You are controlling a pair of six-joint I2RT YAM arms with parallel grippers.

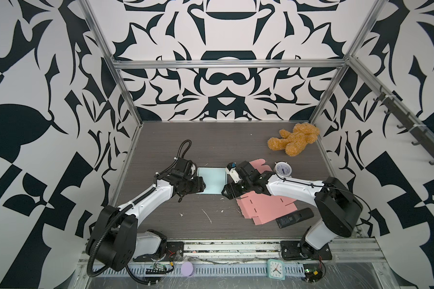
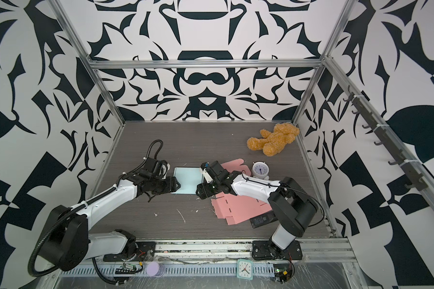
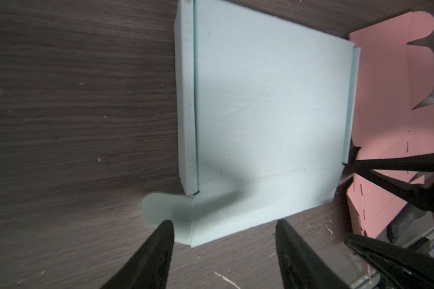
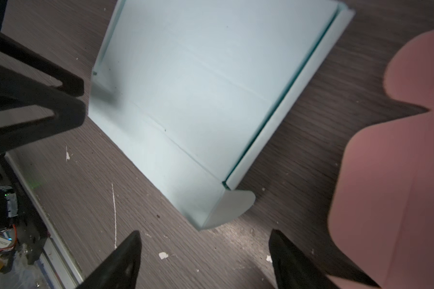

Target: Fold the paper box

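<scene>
Left gripper (image 3: 224,222): jaws spread, empty, at the near flap (image 3: 248,210) of the box (image 1: 212,179). Right gripper (image 4: 204,232): jaws spread, empty, near its other corner. The box lies between them on the table (image 1: 211,150). Risk: uneven pushing slides the box or creases a tab (image 4: 236,205).

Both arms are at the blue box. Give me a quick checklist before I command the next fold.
1. Left tool open, holding nothing: ok.
2. Right tool open, holding nothing: ok.
3. Blue box lying on the table between the two tools: ok.
4. Near flap folded up: not ok; it lies flat, with a rounded tab sticking out.
5. Pink sheets clear of the box: cannot tell; they sit right beside its wall.
</scene>
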